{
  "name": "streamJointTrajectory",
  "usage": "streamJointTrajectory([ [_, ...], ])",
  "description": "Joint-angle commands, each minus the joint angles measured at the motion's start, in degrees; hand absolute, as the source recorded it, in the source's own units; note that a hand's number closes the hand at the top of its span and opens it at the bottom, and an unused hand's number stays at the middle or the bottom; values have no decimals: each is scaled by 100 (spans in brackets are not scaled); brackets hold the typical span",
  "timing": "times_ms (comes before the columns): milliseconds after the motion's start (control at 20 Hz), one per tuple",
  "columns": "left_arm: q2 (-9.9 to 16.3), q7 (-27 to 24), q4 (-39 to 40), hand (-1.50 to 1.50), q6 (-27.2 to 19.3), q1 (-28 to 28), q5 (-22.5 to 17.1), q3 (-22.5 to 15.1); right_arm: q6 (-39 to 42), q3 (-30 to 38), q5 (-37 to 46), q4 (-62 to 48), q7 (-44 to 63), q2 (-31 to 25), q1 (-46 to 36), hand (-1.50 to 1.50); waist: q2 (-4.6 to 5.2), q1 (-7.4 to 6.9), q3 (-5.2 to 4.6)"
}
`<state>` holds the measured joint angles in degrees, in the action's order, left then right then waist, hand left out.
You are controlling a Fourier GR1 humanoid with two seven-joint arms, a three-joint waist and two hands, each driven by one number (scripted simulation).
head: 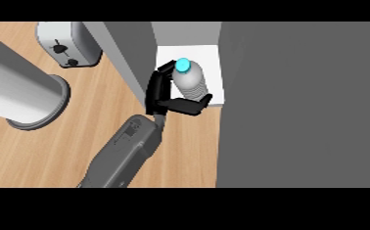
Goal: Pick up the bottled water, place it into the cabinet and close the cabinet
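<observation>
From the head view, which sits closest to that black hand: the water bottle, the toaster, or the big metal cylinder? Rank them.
From the hand:
1. Water bottle, in its grasp, at the cabinet's opening.
2. Toaster, upper left on the counter.
3. Metal cylinder, far left; almost level with the toaster, so that order is uncertain.

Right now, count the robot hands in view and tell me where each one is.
1. The left hand is at the cabinet's opening, fingers curled round the bottled water held over the white shelf. The right hand shows nowhere; it may be outside the view.

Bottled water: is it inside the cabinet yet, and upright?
Not fully inside yet, and tilted. The bottled water is held over the cabinet's white shelf, blue cap up, with the left hand curled round it.
</observation>
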<state>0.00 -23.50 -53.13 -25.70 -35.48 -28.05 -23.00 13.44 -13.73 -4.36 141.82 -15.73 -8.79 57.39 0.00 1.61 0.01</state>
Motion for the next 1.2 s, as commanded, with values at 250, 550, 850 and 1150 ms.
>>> streamJointTrajectory([
  [250,0,256,1508,150,-758,-1481,-575,4,314,553,-835,180,35,-178,-119,-150,57,183,1],
  [550,0,-115,2764,150,-647,-2026,-93,94,337,432,-650,110,31,-69,-107,-150,100,239,1],
  [850,2,81,3774,150,-1055,-2531,-39,356,302,373,-638,235,166,30,-370,-150,154,266,-5],
  [1150,171,-339,4107,150,-977,-2751,-342,968,602,691,-837,34,-151,-87,-155,-150,137,347,-4],
])
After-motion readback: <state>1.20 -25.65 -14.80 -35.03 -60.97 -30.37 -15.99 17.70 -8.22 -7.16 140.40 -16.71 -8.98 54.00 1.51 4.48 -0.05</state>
